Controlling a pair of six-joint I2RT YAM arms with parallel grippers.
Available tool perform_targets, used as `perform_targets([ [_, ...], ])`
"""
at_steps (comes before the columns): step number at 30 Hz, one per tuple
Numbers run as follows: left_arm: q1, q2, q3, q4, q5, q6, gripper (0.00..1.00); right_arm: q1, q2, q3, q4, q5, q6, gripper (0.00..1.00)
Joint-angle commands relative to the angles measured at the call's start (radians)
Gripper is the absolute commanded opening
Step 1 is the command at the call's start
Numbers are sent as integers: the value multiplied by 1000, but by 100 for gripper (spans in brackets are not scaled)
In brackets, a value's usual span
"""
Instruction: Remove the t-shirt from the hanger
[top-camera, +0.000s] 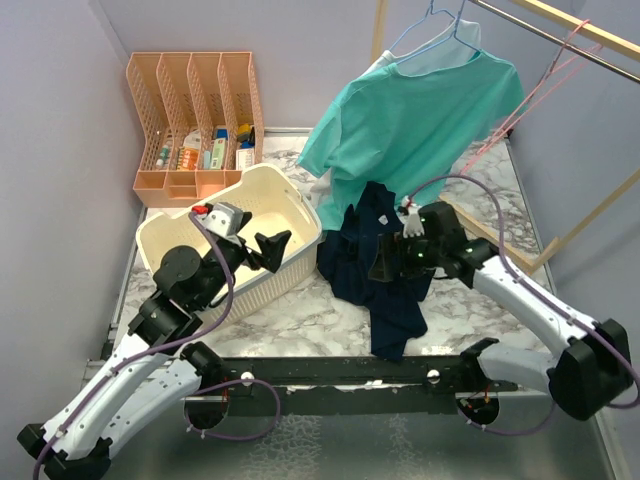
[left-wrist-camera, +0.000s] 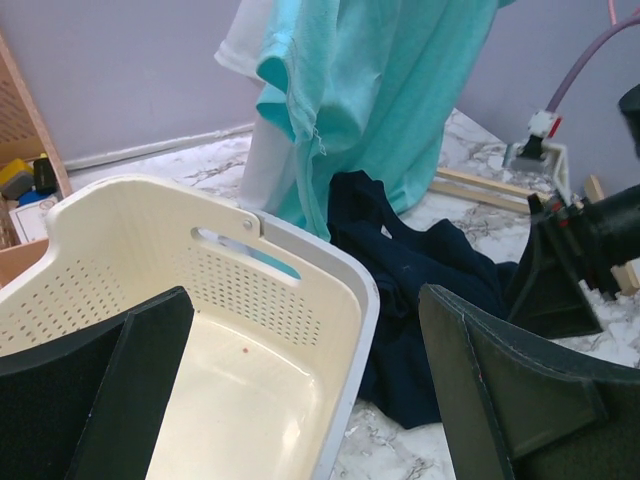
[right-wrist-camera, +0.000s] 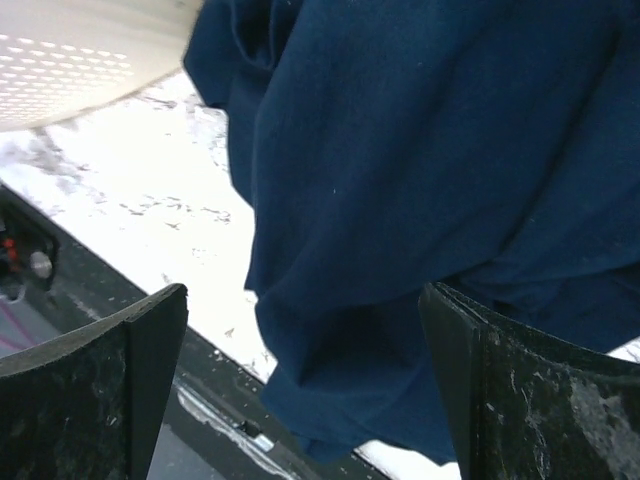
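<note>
- Hanging on a pale blue wire hanger (top-camera: 456, 32) at the rear right, the teal short-sleeved t-shirt (top-camera: 410, 120) is fully on it.
- Dark navy cloth garment (top-camera: 385, 290): heaped on the table, below the t-shirt's hem.
- Cream perforated plastic basket (top-camera: 290, 278): left of the heap.
- Right gripper (top-camera: 388, 265): fingers spread wide above the navy garment, clamping nothing.
- Left gripper (top-camera: 272, 247): fingers spread wide above the basket, empty.

The left tool (left-wrist-camera: 305, 340) hovers over the cream basket (left-wrist-camera: 150, 250), fingers spread wide; the teal t-shirt (left-wrist-camera: 390, 90) hangs just beyond the basket's far rim; a navy garment (left-wrist-camera: 420, 270) lies heaped on the marble counter (left-wrist-camera: 190, 165) beside the basket; the right tool (left-wrist-camera: 560, 275) sits at the heap's right edge.
</note>
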Motion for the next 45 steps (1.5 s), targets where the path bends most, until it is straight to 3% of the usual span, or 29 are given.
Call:
perform_targets([
  [1,-4,-35,-7,-11,-65,-5,99,101,107,15,104,260,80,100],
  [5,-4,-85,-24,-12,-117,-10,99,116,192,18,128,387,111,100],
  [16,-4,-267,-60,-19,-312,-12,98,179,432,80,167,533,170,98],
  [18,-4,-294,-66,-24,-342,-15,98,179,441,73,186,521,181,89],
  [21,-4,-316,-68,-38,-370,-19,98,179,418,54,224,476,181,62],
  [25,-4,-321,-64,-56,-393,-28,98,179,359,78,225,424,154,5],
  [26,-4,-322,-65,-57,-394,-33,98,180,340,97,212,413,144,1],
  [30,-4,-320,-66,-59,-390,-38,98,220,236,204,188,323,55,1],
  [34,-4,-316,-62,-65,-401,-38,98,330,209,459,74,306,-27,1],
  [40,-4,-336,-62,-71,-434,-44,98,447,299,876,-45,383,-120,1],
  [45,-3,-379,-70,-71,-474,-52,98,451,426,1177,-6,304,-187,1],
])
